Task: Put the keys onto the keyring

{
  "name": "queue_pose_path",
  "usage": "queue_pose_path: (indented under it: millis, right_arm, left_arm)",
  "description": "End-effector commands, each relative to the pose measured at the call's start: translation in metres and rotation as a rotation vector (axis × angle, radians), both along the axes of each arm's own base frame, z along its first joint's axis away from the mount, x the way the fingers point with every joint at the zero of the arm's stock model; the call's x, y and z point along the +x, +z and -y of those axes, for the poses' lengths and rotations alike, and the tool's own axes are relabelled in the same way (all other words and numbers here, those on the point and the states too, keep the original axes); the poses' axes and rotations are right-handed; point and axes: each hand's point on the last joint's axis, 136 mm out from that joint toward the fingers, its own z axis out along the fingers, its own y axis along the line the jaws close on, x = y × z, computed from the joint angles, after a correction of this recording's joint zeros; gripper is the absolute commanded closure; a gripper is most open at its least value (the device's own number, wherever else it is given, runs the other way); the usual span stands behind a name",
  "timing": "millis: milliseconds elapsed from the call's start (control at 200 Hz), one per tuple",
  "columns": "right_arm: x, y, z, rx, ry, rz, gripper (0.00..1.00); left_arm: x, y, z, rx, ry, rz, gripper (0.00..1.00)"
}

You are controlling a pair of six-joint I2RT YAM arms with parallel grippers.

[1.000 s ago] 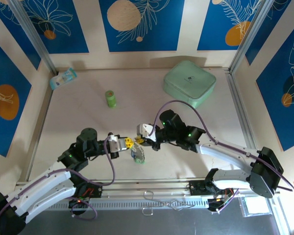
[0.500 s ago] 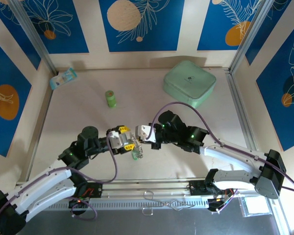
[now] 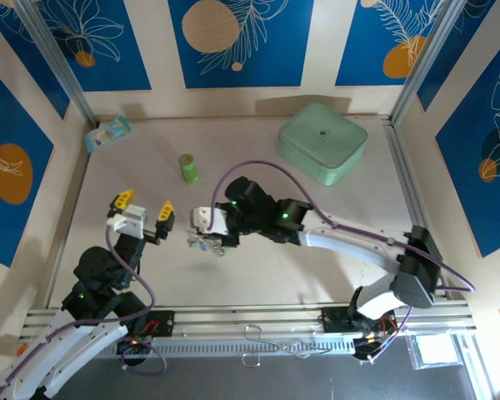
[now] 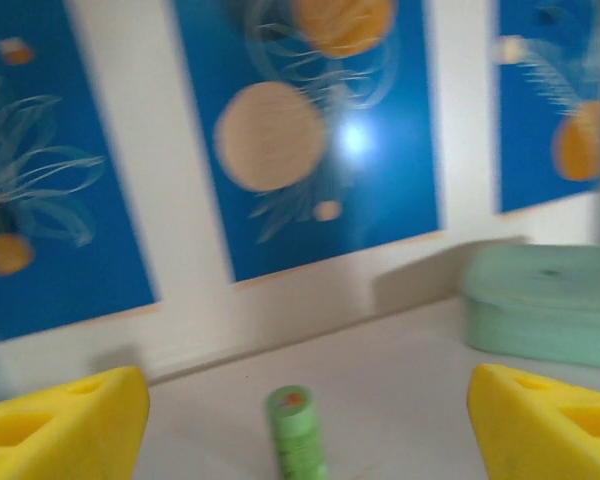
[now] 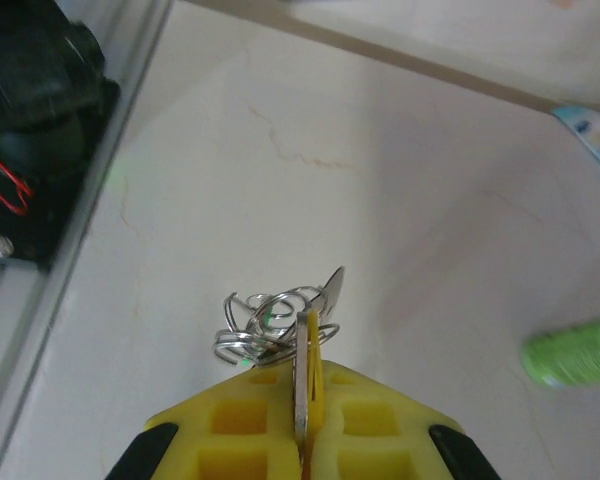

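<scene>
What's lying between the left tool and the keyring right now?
Bare tabletop, seen in the top view; the left tool stands open, apart from the keyring.

Top external camera: high above and behind the arm bases, looking down on the whole table [image 3: 275,275]. Left wrist camera: raised, facing almost level across the table toward the blue-panelled back wall [image 4: 310,150] (blurred), sharing the green bottle [image 4: 297,430] and mint case [image 4: 545,305] with the overhead view. Right wrist camera: very near, looking steeply down at the keys [image 5: 302,370] and keyring [image 5: 265,325], with the same bottle at its right edge.
</scene>
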Motion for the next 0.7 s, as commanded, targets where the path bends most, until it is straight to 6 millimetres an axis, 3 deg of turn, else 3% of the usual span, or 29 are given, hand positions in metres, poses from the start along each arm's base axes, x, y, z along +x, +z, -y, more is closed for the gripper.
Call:
queue_pose_path:
  millis: [0, 125, 230, 305, 455, 695]
  right_arm:
    - [-0.004, 0.031, -0.040, 0.164, 0.050, -0.061, 1.00]
    - [0.019, 0.004, -0.055, 0.153, -0.017, -0.178, 1.00]
    - [0.045, -0.040, -0.044, 0.073, -0.123, -0.253, 1.00]
    - [0.055, -0.071, -0.027, -0.009, -0.157, -0.261, 1.00]
    - [0.052, -0.126, 0.021, -0.300, -0.137, -0.147, 1.00]
    - [0.056, -0.185, 0.088, -0.614, -0.153, -0.015, 0.96]
  left_arm:
    - [0.001, 0.007, -0.055, -0.119, 0.294, -0.008, 0.18]
    - [0.001, 0.003, -0.066, -0.111, 0.364, -0.036, 0.18]
    - [0.004, -0.003, -0.066, -0.097, 0.381, -0.071, 0.17]
    - [0.009, -0.012, -0.061, -0.092, 0.372, -0.108, 0.17]
    - [0.020, -0.035, -0.041, -0.071, 0.311, -0.191, 0.17]
    - [0.041, -0.066, -0.022, -0.008, 0.315, -0.269, 0.15]
